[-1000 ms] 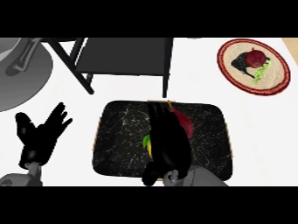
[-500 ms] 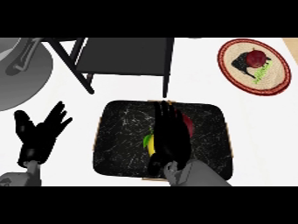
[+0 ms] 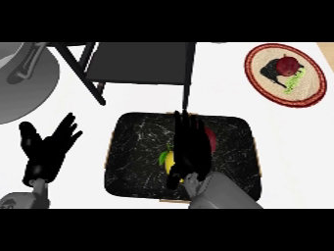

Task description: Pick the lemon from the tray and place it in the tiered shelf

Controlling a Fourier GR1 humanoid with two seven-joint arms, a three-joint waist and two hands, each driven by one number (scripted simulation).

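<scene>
A black marbled tray [image 3: 140, 147] lies in the middle of the white counter. On it a yellow lemon [image 3: 169, 160] shows at the left edge of my right hand [image 3: 189, 147], which is stretched flat over it with straight fingers pointing away from me. A red item [image 3: 210, 138] peeks out on the hand's right side. The dark tiered shelf [image 3: 140, 61] stands just behind the tray. At the lower left my left hand [image 3: 48, 149] rests open, fingers up, off the tray.
A round woven plate [image 3: 310, 73] with dark red and green food sits at the back right. A large grey pot with a handle [image 3: 10, 81] fills the back left. The counter's edge shows at the far right.
My right hand stays in about the same place over the tray with its fingers straight, now leaving a little more of the lemon in view. The left hand stays put.
</scene>
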